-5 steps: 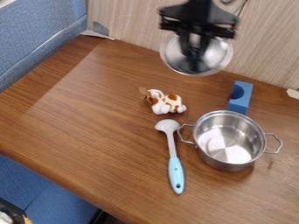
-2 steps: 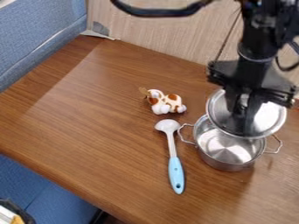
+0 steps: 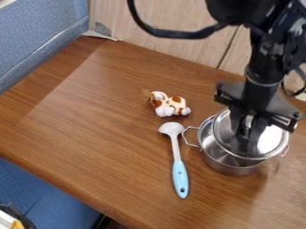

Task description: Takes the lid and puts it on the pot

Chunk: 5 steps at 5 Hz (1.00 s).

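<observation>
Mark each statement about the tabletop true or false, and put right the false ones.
1. The tool holds the lid above the pot. True.
2. The lid hides the whole inside of the pot. False: part of the inside shows past the lid's lower left edge.
3. The spoon has a light blue handle. True.
4. The toy is inside the pot. False: the toy is on the table, beyond the spoon's head.
5. The toy is white with brown patches. True.
</observation>
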Motion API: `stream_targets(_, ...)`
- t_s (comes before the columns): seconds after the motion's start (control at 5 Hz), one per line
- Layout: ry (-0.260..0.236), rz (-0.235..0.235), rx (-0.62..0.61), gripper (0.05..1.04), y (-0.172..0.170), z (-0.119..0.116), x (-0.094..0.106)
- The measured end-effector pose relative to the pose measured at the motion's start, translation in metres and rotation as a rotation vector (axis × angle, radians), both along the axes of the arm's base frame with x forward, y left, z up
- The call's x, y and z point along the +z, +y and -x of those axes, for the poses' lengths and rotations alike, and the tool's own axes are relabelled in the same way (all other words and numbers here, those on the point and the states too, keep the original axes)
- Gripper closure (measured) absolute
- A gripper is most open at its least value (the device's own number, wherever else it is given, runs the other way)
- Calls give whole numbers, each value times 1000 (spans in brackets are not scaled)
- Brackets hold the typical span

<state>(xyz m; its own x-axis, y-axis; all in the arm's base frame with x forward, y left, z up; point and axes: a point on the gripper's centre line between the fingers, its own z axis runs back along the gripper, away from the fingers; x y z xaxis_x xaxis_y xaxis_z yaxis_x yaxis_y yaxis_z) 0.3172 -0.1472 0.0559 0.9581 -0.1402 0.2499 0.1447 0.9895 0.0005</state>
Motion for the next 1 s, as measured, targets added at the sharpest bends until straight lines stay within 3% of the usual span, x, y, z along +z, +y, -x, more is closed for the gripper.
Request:
stream_targets(0.2,35,-14,-5,806,1,2,-14)
stream_targets(0.6,47,-33,11,766,5,4,-14)
stream_targets(1.0,77,-67,30,179,11,8,-15)
